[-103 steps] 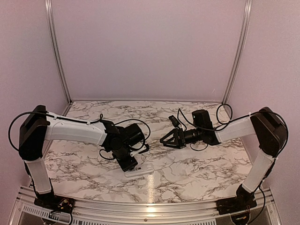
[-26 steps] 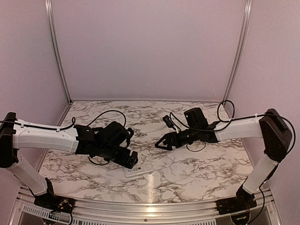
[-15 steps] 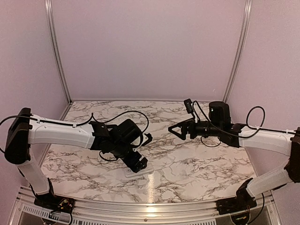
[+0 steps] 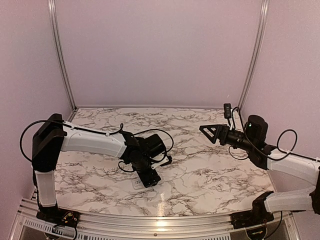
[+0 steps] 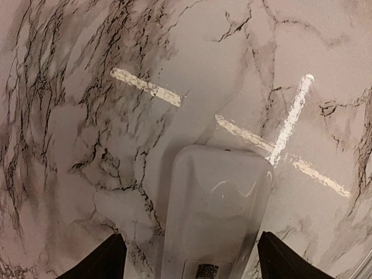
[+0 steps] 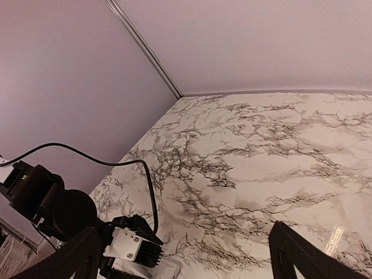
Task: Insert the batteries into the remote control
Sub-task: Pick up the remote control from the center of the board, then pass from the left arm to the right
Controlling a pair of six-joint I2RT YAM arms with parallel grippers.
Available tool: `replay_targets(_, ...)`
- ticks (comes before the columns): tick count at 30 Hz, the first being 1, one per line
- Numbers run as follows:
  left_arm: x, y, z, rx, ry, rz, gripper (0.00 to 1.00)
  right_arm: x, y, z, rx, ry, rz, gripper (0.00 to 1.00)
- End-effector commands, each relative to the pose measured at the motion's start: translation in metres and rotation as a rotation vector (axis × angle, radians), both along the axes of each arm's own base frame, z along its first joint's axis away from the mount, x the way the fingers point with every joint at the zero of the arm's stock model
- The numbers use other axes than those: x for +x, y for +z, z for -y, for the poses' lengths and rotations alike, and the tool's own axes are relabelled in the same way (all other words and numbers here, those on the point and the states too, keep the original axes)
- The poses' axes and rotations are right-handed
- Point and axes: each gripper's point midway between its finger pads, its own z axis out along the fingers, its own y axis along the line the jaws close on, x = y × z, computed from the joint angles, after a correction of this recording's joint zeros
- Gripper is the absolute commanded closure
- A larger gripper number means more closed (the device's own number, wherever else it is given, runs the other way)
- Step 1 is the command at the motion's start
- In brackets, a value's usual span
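The left fingers (image 5: 107, 261) stand wide, one on each side of the remote control (image 5: 215, 203), small gaps between. The right fingers (image 6: 299, 253) hang high, far off. The tabletop's (image 4: 200, 170) middle is free to cross.

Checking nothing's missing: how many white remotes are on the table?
1: the small white rectangular plastic remote control lies on the marble table, beneath the left tool, between its open fingers. Another could hide beneath the arms.

Near end of the remote control (image 5: 215, 209) cut off at the left wrist view's bottom edge, label (image 5: 202, 271) on it unreadable, from above mostly hidden under the left gripper (image 4: 149, 180)
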Motion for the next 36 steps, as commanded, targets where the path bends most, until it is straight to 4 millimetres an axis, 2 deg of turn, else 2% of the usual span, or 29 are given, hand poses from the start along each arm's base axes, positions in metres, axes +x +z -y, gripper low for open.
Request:
replay_targets(1,-0.006,-0.011,0.001,0.051,-0.057,-0.038,0.21,-0.009,0.026,0.004,0.066,0.007,0.091,0.01)
replay_targets(7,-0.014,-0.02,0.004,0.068,-0.081,-0.096,0.29,-0.014,0.026,0.006,0.083,0.005,0.093,0.01)
replay_targets(12,-0.015,-0.026,0.006,0.071,-0.082,-0.116,0.48,-0.023,0.032,0.009,0.138,0.011,0.139,0.01)
replay_targets(15,-0.014,-0.022,0.009,0.057,-0.083,-0.115,0.55,-0.021,0.03,0.01,0.109,-0.001,0.131,0.01)
replay_targets(17,-0.009,-0.012,0.015,0.021,-0.073,-0.107,0.58,-0.018,0.03,0.007,0.062,0.015,0.13,0.01)
replay_targets(19,-0.002,0.007,0.023,-0.048,-0.057,-0.09,0.61,-0.015,0.025,0.003,0.012,0.036,0.124,0.01)
replay_targets(24,0.007,0.093,0.045,-0.356,-0.075,-0.021,0.64,-0.022,0.024,-0.014,0.018,0.169,0.114,0.04)
replay_targets(27,0.006,0.146,0.049,-0.556,-0.095,0.01,0.66,-0.027,0.035,-0.019,0.045,0.21,0.158,0.07)
replay_targets(29,0.007,0.174,0.046,-0.661,-0.1,0.04,0.67,-0.03,0.045,-0.024,0.048,0.24,0.191,0.07)
replay_targets(32,-0.001,0.214,0.045,-0.801,-0.151,0.07,0.67,-0.041,0.064,-0.038,0.054,0.305,0.261,0.06)
replay_targets(36,-0.018,0.255,0.042,-0.952,-0.229,0.095,0.67,-0.066,0.091,-0.067,0.07,0.428,0.366,0.07)
